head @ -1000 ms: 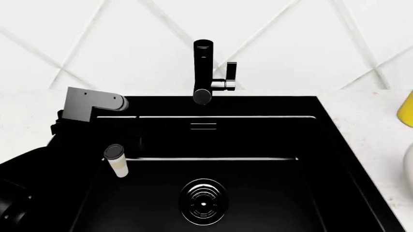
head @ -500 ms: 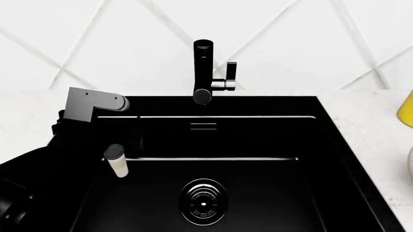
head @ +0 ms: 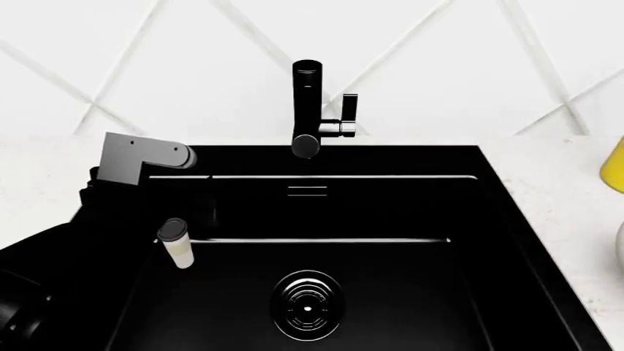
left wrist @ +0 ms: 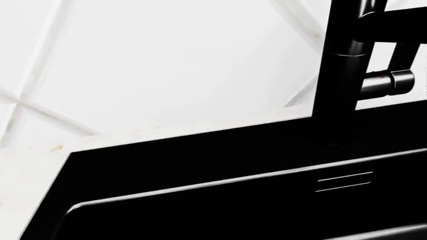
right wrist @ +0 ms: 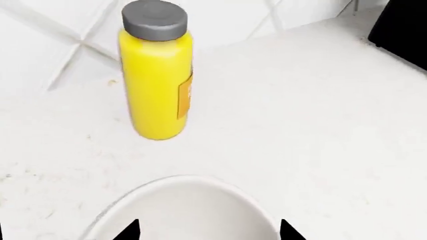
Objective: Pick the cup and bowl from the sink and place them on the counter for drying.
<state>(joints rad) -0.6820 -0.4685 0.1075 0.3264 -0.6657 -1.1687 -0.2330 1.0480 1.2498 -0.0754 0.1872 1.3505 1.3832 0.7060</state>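
Observation:
The cup [head: 177, 242], cream-white with a dark rim, stands slightly tilted at the left side of the black sink [head: 410, 162]. My left arm's grey wrist block [head: 137, 157] is just above it. The left gripper's black fingers merge with the dark basin, so I cannot tell whether they touch the cup. The left wrist view shows only the sink's back rim [left wrist: 200, 150] and the faucet [left wrist: 343, 75]. The white bowl [right wrist: 187, 210] sits on the white counter [right wrist: 300, 100]. My right gripper [right wrist: 208, 232] is open over it, its fingertips wide apart. A sliver of the bowl [head: 620, 241] shows at the head view's right edge.
A yellow bottle [right wrist: 157, 75] with a grey cap stands on the counter just beyond the bowl and shows at the head view's right edge [head: 614, 164]. The tall black faucet [head: 307, 110] rises behind the sink. A round ridged drain [head: 307, 306] lies in the basin floor.
The sliver of the bowl at the head view's right edge has shrunk, sliding a little to the right. The left arm and the cup have not moved.

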